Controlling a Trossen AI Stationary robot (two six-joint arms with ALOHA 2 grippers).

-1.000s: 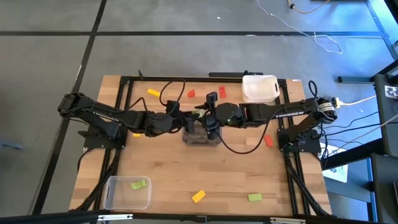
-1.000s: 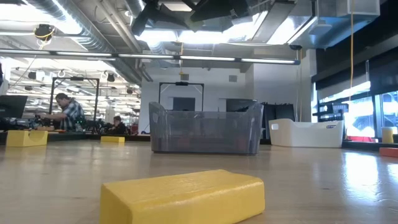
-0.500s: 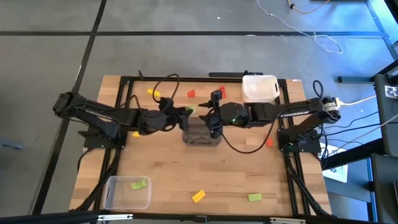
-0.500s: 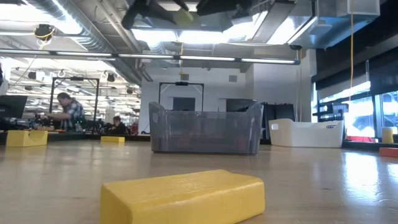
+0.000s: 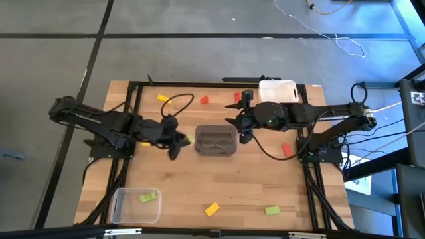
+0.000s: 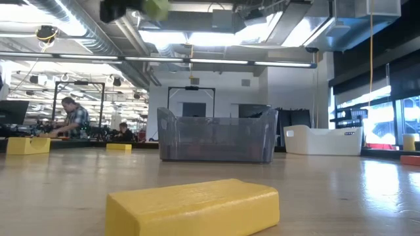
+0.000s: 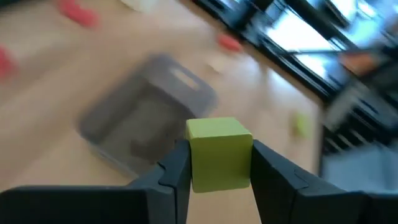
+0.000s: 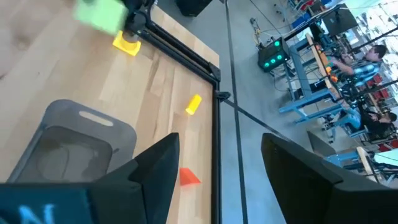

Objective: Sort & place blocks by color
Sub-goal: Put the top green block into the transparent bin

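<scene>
Green block [image 7: 219, 153] clamped in left gripper [image 7: 217, 163] beside grey bin [image 5: 215, 141]; right gripper [image 8: 214, 155] spread, empty.

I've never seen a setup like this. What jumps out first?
Two dark arms reach in over a wooden table. The left gripper pinches a light green block beside a grey bin at the middle. The right gripper hangs open on the bin's other side.
</scene>
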